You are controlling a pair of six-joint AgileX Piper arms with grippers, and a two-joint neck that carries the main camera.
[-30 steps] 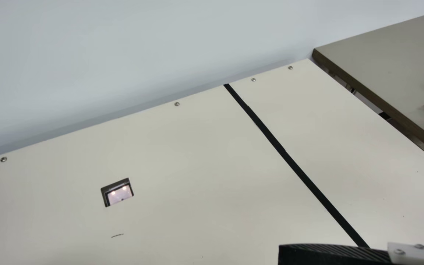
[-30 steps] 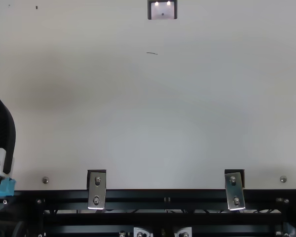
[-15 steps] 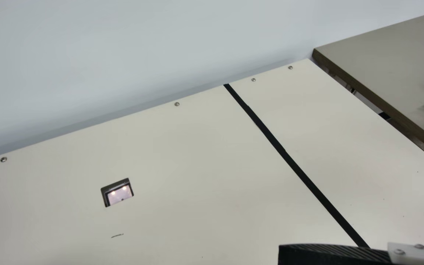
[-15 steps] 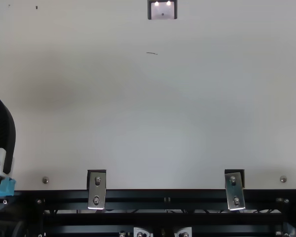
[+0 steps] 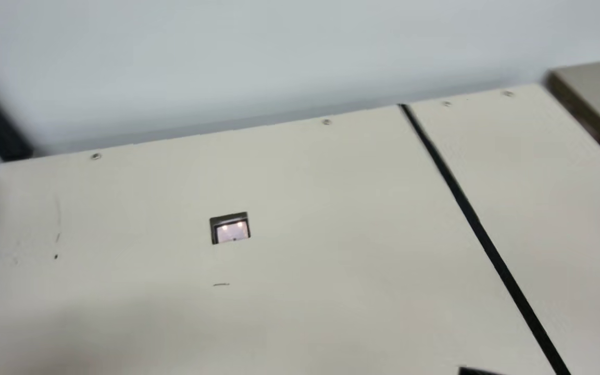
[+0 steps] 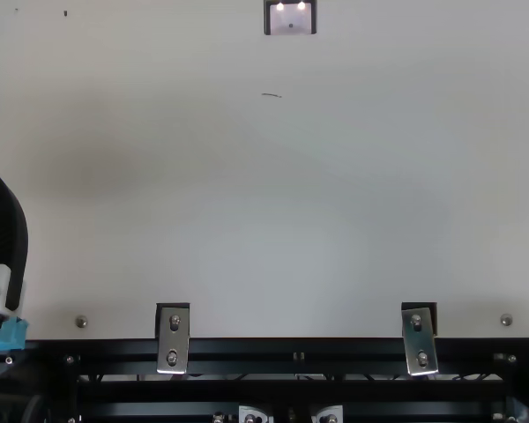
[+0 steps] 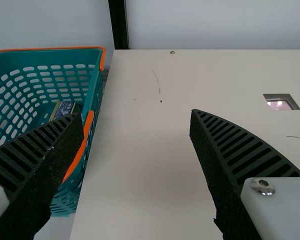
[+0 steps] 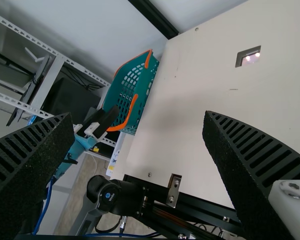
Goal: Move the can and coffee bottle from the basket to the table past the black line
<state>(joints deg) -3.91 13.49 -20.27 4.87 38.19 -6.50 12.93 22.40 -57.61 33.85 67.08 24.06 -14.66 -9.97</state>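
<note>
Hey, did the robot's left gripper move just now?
No. In the top view, the left gripper's black finger is in the same spot as before, left of the silver bracket on the table's edge.

The teal, orange-rimmed perforated basket (image 7: 94,90) looks like smooth plastic — the broad cream table (image 5: 300,208) has a smooth, matt top — and the oblong silver brackets (image 6: 174,339) are glossy metal.

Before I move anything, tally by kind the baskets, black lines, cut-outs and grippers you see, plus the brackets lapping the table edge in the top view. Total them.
Basket: 1
Black line: 1
Cut-out: 1
Brackets: 2
Grippers: 2 (left gripper, right gripper)
Total: 7
</note>
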